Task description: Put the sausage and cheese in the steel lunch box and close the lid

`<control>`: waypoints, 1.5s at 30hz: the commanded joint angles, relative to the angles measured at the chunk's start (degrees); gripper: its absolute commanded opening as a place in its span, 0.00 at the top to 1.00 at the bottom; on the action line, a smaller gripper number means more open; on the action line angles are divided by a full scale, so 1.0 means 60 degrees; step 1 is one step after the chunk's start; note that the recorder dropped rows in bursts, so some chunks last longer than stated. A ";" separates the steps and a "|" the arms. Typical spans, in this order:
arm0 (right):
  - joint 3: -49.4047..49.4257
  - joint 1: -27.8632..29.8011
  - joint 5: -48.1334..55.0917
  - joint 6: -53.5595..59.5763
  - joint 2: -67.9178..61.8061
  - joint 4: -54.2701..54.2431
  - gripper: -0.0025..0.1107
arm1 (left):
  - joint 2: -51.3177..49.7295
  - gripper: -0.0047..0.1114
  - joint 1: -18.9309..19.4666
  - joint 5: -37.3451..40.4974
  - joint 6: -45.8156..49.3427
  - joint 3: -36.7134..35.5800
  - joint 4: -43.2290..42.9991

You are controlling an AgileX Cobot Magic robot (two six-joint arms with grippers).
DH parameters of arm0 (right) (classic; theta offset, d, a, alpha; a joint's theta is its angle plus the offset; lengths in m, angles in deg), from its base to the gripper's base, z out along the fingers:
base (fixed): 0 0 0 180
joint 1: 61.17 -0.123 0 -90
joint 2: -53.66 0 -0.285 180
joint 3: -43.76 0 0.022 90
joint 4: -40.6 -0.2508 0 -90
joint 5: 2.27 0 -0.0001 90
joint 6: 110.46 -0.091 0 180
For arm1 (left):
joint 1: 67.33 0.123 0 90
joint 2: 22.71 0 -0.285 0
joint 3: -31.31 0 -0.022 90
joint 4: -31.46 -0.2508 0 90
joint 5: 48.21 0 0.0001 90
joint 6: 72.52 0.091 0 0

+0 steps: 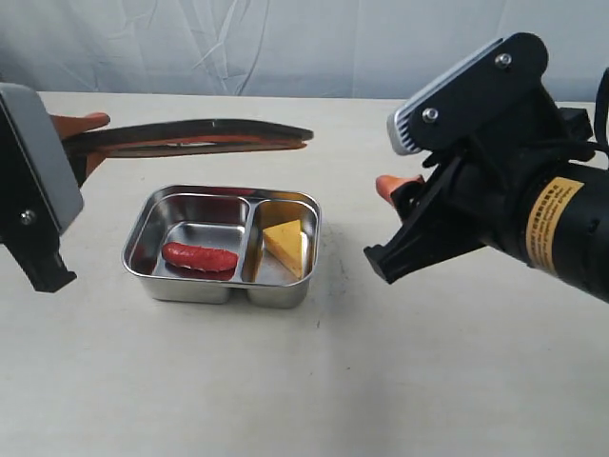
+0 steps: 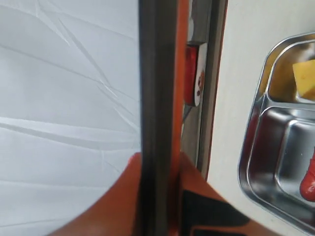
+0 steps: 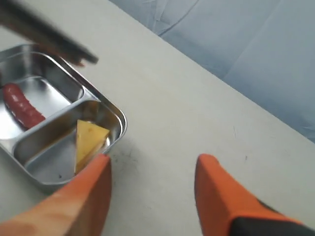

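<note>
The steel lunch box (image 1: 152, 278) stands open on the table, with the red sausage (image 1: 199, 256) in its larger compartment and the yellow cheese (image 1: 283, 243) in the smaller one. The dark lid (image 1: 190, 134) hangs level in the air above the box's far side, held by one end in my left gripper (image 1: 84, 133), which is shut on it. In the left wrist view the lid (image 2: 156, 98) runs edge-on between the orange fingers (image 2: 123, 196). My right gripper (image 3: 155, 164) hovers open and empty to the right of the box (image 3: 116, 116), cheese (image 3: 88, 140) and sausage (image 3: 22, 105).
The table is pale beige, with a grey-blue cloth backdrop (image 1: 285, 38) behind its far edge. The right arm's black body (image 1: 514, 190) fills the right side of the exterior view.
</note>
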 commanded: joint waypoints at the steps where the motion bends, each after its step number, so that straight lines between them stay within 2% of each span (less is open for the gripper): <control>1: 0.0002 0.0520 -0.0063 -0.2105 0.0076 0.0800 0.65 | 0.0010 0.96 -0.0635 -0.1592 0.0313 -0.0472 -0.0443; 4: 0.0002 0.1451 -0.0802 -0.2478 0.0076 0.0459 0.67 | 0.0010 0.96 -0.0952 -0.2456 0.0313 -0.0783 -0.0509; 7: 0.0002 0.2621 -0.2326 -0.2499 0.0054 -0.0271 0.64 | 0.0010 0.96 -0.1176 -0.3089 0.0313 -0.1000 -0.0582; 10: 0.0002 0.4876 -0.6058 -0.2685 -0.0255 -0.1431 0.63 | -0.0011 0.96 -0.1324 -0.3448 0.0313 -0.1069 -0.0601; 11: 0.0002 0.5208 -0.6694 -0.2983 -0.0375 -0.1496 0.63 | -0.0058 0.96 -0.1324 -0.3509 0.0313 -0.1069 -0.0616; 12: 0.0002 0.6000 -0.8394 -0.4162 -0.0777 -0.0923 0.63 | -0.0270 0.96 -0.1324 -0.3831 0.0313 -0.1069 -0.0652; 13: -0.0016 0.6325 -0.9217 -0.4810 -0.1061 -0.0491 0.63 | -0.0378 0.96 -0.1324 -0.3939 0.0313 -0.1069 -0.0735; 14: -0.0122 0.7114 -1.1409 -0.6160 -0.1789 0.0609 0.63 | -0.0675 0.96 -0.1324 -0.4011 0.0313 -0.1069 -0.0992; 15: -0.0193 0.7391 -1.2435 -0.6699 -0.2139 0.1094 0.63 | -0.0809 0.96 -0.1371 -0.4011 0.0313 -0.1069 -0.1056; 16: -0.0400 0.7940 -1.4275 -0.7321 -0.3052 0.1637 0.63 | -0.1217 0.96 -0.1655 -0.4266 0.0313 -0.1069 -0.1117; 18: -0.0566 0.8305 -1.6349 -0.7348 -0.4205 0.1513 0.63 | -0.2002 0.96 -0.2332 -0.5669 0.0313 -0.1069 -0.1131; 20: -0.0588 0.8313 -1.6727 -0.7348 -0.5082 0.1098 0.63 | -0.2675 0.96 -0.3019 -0.6971 0.0313 -0.1069 -0.1094; 23: -0.0588 0.8313 -1.6727 -0.7371 -0.5595 0.1115 0.63 | -0.3261 0.96 -0.3632 -0.7878 0.0313 -0.1069 -0.0886; 33: -0.1039 0.8313 -1.6727 -0.8073 -0.5725 0.1040 0.63 | -0.4173 0.96 -0.4181 -0.8888 0.0313 -0.1069 0.0299; 38: -0.1217 0.8295 -1.6727 -0.8917 -0.5781 0.1106 0.63 | -0.4411 0.96 -0.4604 -0.9408 0.0313 -0.1069 0.0318; 45: -0.1217 0.7569 -1.6727 -0.8939 -0.5781 0.0600 0.63 | -0.4482 0.96 -0.4664 -0.9600 0.0313 -0.1069 0.0337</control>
